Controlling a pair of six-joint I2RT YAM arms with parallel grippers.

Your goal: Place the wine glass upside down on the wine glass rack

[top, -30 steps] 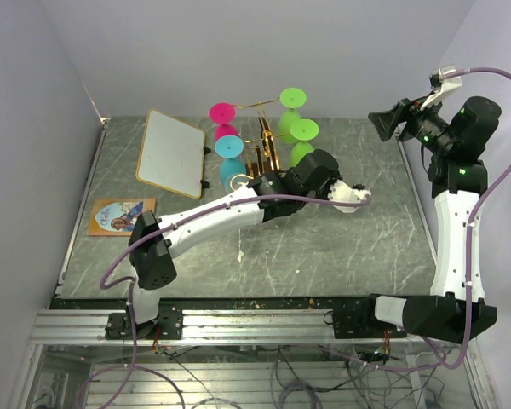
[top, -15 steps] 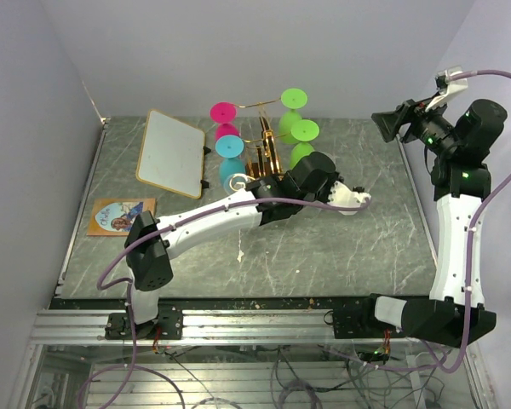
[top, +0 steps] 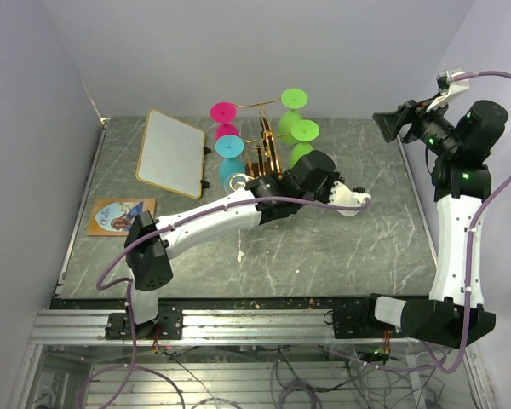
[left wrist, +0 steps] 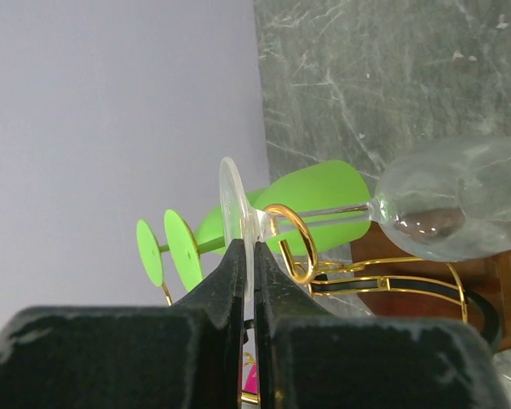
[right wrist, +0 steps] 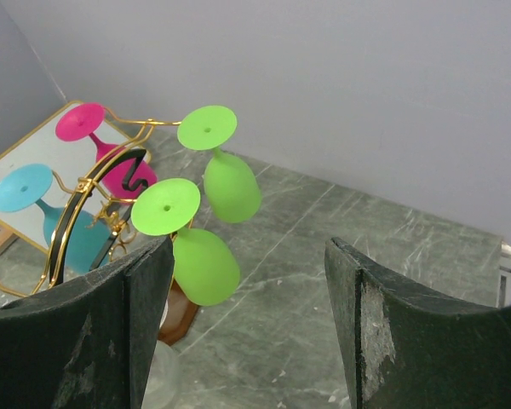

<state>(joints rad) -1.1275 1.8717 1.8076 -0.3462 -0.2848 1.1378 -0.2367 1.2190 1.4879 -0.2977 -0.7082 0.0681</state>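
Observation:
My left gripper (left wrist: 248, 249) is shut on the thin round foot of the clear wine glass (left wrist: 460, 200). Its stem runs from the foot to the bowl, which hangs down toward the wine glass rack's brown base (left wrist: 498, 285). The stem crosses a gold scroll loop (left wrist: 300, 247) of the rack; whether it rests on it I cannot tell. From above, the left gripper (top: 271, 183) is against the gold wine glass rack (top: 264, 149). My right gripper (top: 390, 123) is open and empty, raised at the back right and facing the rack (right wrist: 102, 213).
Coloured glasses hang upside down on the rack: pink (top: 222, 112), blue (top: 230, 147) and two green (top: 293, 99) (top: 304, 130). A white board (top: 170, 152) lies at the back left, with a picture card (top: 119, 215) nearer. The back wall is close behind the rack.
The right arm has drifted slightly to the right with its gripper open as before. The left gripper, still shut on the glass foot, has barely shifted at the rack.

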